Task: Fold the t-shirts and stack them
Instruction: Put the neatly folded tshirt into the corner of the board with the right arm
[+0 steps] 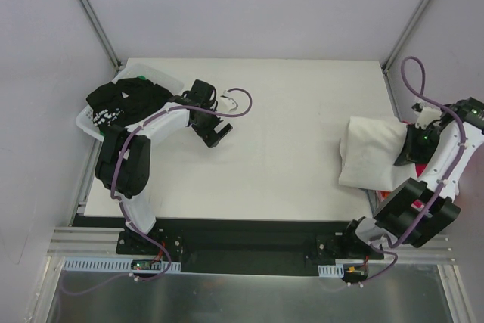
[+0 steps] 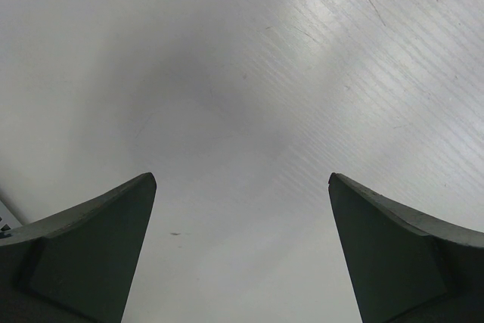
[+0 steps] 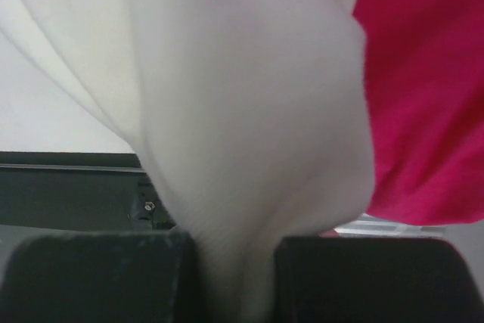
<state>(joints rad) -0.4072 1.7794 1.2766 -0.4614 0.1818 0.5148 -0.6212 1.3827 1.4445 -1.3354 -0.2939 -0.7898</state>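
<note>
White t-shirt (image 1: 370, 160): folded and held up at 3 o'clock, close to the right edge. One fold is clamped between the closed fingers of the right gripper (image 1: 412, 145), and a red t-shirt (image 1: 382, 196) shows under its near edge at 4 o'clock. Black t-shirt (image 1: 121, 100): white print too small to read, heaped in the white basket (image 1: 87, 122) at 10 o'clock on the left edge. Left gripper (image 1: 214, 135): jaws wide apart and holding nothing, above bare tabletop just right of the basket, with open surface between it and the white t-shirt.
</note>
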